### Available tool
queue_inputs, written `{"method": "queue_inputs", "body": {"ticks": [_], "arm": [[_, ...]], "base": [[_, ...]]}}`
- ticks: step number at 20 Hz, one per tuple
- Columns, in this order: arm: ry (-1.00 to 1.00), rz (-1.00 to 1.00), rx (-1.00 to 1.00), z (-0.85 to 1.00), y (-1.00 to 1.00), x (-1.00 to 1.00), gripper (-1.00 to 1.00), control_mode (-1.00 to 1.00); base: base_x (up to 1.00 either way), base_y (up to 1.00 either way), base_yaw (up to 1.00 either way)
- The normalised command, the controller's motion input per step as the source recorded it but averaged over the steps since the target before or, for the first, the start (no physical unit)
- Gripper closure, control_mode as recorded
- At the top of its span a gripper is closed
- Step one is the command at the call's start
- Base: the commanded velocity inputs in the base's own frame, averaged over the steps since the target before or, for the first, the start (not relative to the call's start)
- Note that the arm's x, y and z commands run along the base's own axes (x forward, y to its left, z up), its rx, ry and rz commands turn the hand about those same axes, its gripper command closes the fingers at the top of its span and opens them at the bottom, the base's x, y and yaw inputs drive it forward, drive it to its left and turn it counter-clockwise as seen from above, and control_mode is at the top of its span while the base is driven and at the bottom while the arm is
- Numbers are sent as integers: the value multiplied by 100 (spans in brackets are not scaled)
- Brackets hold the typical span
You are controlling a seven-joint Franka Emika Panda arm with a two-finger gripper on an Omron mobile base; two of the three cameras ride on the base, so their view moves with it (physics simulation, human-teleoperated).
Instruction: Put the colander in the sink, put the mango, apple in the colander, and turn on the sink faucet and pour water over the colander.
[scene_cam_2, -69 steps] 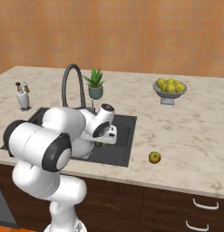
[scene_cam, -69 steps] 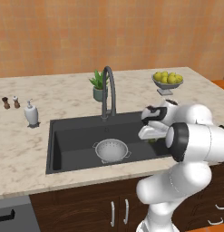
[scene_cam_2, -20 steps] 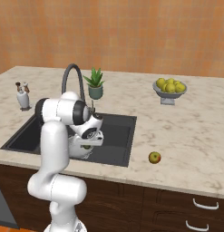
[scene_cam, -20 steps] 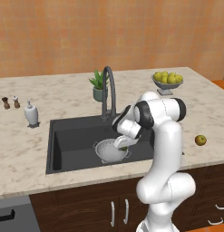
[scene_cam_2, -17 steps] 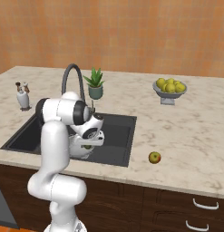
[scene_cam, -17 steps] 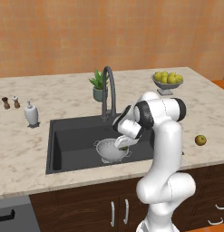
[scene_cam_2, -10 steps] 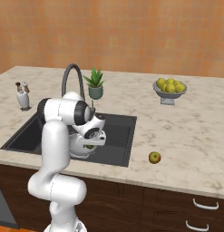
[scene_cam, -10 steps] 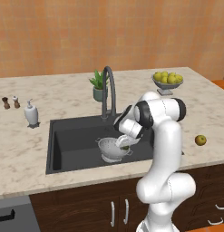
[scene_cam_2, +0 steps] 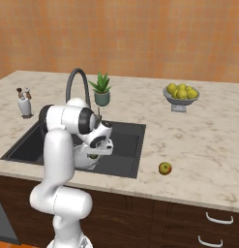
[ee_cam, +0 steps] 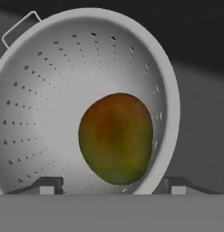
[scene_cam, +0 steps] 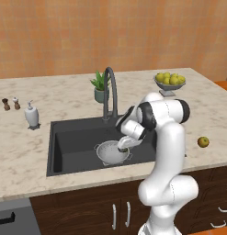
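The white perforated colander [scene_cam: 106,153] sits in the dark sink [scene_cam: 73,137], right of the middle. In the hand view the dark green mango [ee_cam: 115,138], tinged red, lies inside the colander [ee_cam: 41,104] against its right wall. My gripper [scene_cam: 123,148] reaches down over the colander's right rim and is open; its fingertips [ee_cam: 50,183] stand wider apart than the mango and do not touch it. The apple [scene_cam: 203,142] rests on the counter right of the sink, near the front edge [scene_cam_2: 164,168]. Behind the sink stands the faucet [scene_cam: 110,87], and no water runs from it.
A bowl of pale yellow-green fruits [scene_cam: 169,80] stands at the back right of the counter. A potted plant [scene_cam: 101,87] is beside the faucet. A soap dispenser [scene_cam: 31,114] and two small shakers [scene_cam: 10,103] stand left of the sink.
The arm unfolded from the right and brought the hand down over the colander. Over the last second the hand stayed nearly still over the bowl.
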Motion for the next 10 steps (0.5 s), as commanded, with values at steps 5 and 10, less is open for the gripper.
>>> {"method": "queue_inputs", "body": {"ticks": [5,10], "arm": [[-4,-3,-4,25,0,-22,-100,-100],[-4,-5,-5,65,-7,-39,-100,-100]], "base": [[0,0,0],[0,0,0]]}}
